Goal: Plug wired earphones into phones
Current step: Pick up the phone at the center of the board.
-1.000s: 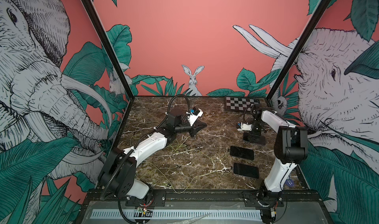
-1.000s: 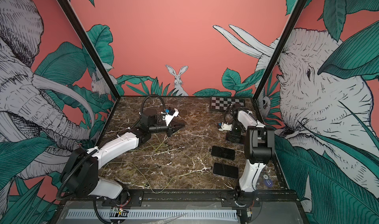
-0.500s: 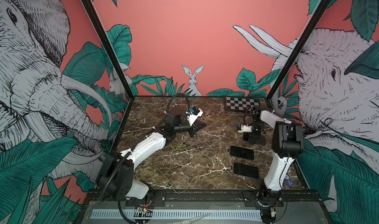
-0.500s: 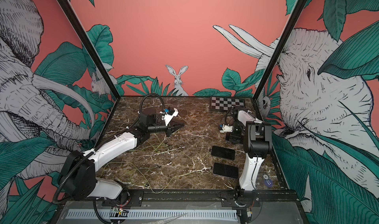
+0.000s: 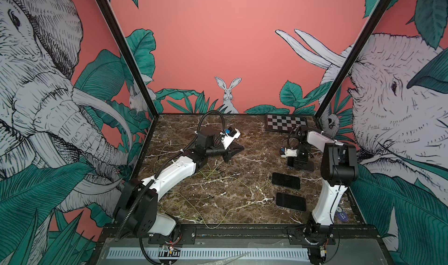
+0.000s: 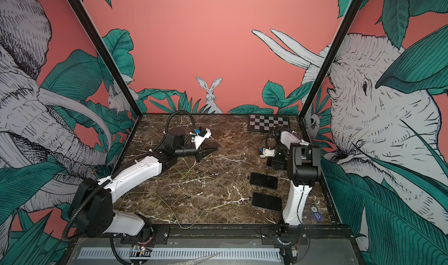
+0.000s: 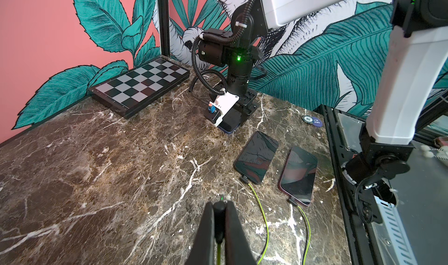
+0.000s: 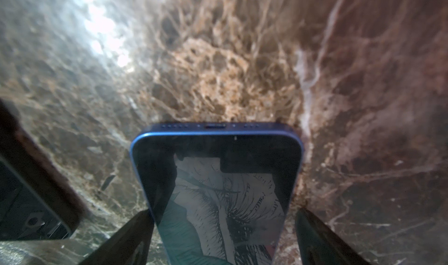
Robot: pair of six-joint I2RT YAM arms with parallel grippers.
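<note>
The left tool (image 7: pixel 219 205) hangs just toward 12 o'clock of the middle of the surface (image 5: pixel 184 130). It is clenched on a dark plug (image 7: pixel 220 211), and the plug's yellow-green cord (image 7: pixel 219 250) trails back beneath the jaws. Loose loops of the wired earphones (image 5: pixel 210 176) lie over the middle of the surface and run toward 7 o'clock.

At about 4 o'clock two phones lie flat, side by side. The middle phone (image 7: pixel 257 156) has a plug seated in its end with a cord leading off. The nearest phone (image 7: pixel 299 175) beside it has the same. Those two look finished.

At 3 o'clock lies the third phone (image 8: pixel 218 152), blue-edged. Its port (image 8: pixel 214 125) is empty and faces the open surface. The right tool (image 8: pixel 223 215) is released. Its jaws straddle the phone's long edges, one about touching and the other showing a gap, so it is not gripped.

By my reading, two of three are done. What remains is steadying this phone and bringing the held plug across to its port.
</note>
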